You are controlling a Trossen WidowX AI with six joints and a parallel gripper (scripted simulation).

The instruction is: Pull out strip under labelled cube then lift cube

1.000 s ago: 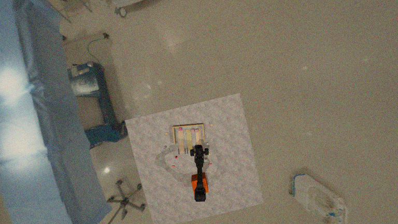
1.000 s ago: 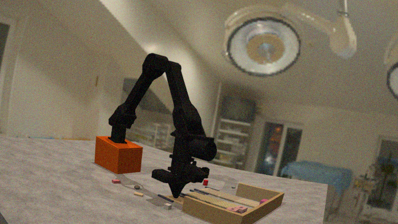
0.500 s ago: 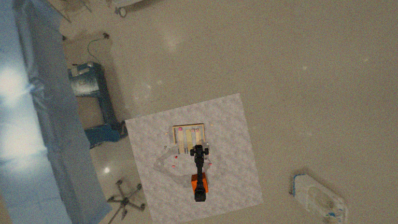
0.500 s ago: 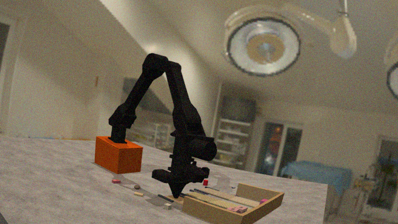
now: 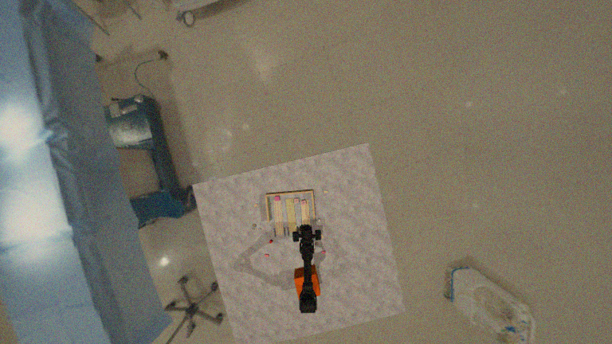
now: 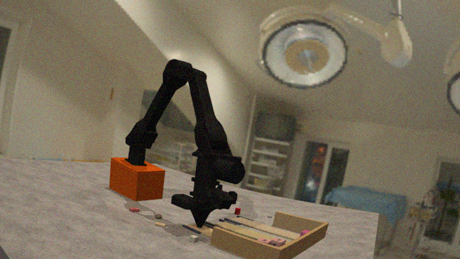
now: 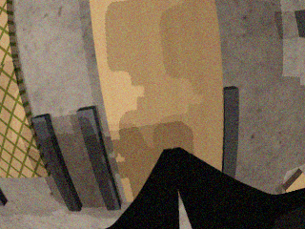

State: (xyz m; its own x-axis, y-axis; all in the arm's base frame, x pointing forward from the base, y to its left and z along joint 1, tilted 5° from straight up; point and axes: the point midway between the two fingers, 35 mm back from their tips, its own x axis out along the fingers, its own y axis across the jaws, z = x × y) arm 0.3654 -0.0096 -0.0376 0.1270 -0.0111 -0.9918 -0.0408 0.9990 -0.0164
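My gripper (image 5: pixel 306 228) (image 6: pixel 200 226) (image 7: pixel 172 156) is shut and empty, pointing down over the near end of the right strip (image 5: pixel 304 215) (image 6: pixel 205 231) (image 7: pixel 195 52). Any contact with the strip cannot be told. A pink cube (image 5: pixel 304 202) (image 6: pixel 278 241) rests at that strip's far end. Another pink cube (image 5: pixel 296 200) (image 6: pixel 264 241) is close beside it, toward the green-latticed middle strip (image 5: pixel 290 215) (image 7: pixel 7 138). Both show small dark marks, too small to read. A magenta cube (image 5: pixel 276 197) (image 6: pixel 304 232) sits at the far end of the left strip (image 5: pixel 279 217).
A low wooden wall (image 5: pixel 288 191) (image 6: pixel 244 243) surrounds the strips on three sides, open toward my base. Dark rails (image 7: pixel 231 129) (image 7: pixel 99 157) flank the near strip ends. A red cylinder (image 5: pixel 270 240) (image 6: pixel 237 211), a whitish cube (image 6: pixel 193 238) and a pink block (image 6: pixel 134 209) lie outside.
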